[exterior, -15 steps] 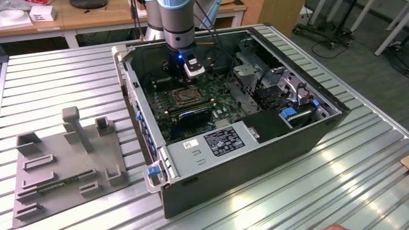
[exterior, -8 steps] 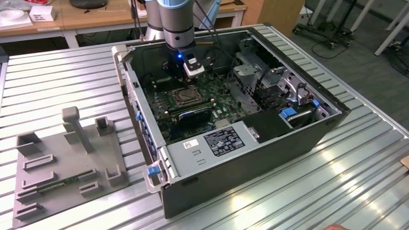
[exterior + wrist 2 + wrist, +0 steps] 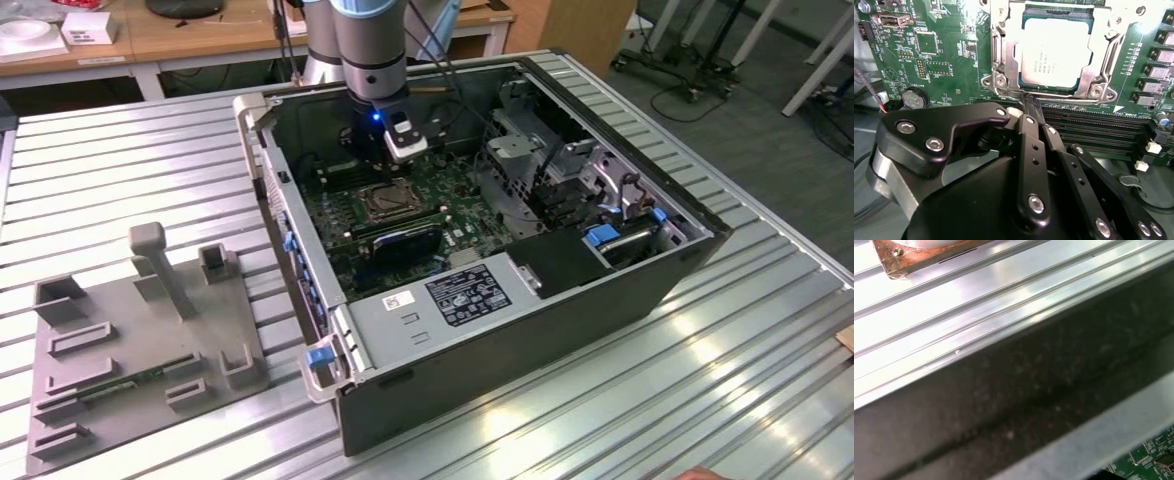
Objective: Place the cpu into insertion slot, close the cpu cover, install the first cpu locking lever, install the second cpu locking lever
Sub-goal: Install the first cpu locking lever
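Hovering low over the green motherboard [image 3: 939,60] inside the open computer case [image 3: 534,330], the jaws are pinched together with nothing visible between them. In the second wrist view their tips sit just beside one edge of the insertion slot [image 3: 1004,80]. The cpu [image 3: 1054,52] lies flat in it, clear of the jaws, with the cpu cover [image 3: 1106,45] folded down around its grey face.

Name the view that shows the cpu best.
The second wrist view: the small flat grey metal cpu lies close up inside the silvery cover frame. The exterior view gives a tiny square; the first wrist view faces the dark case wall.
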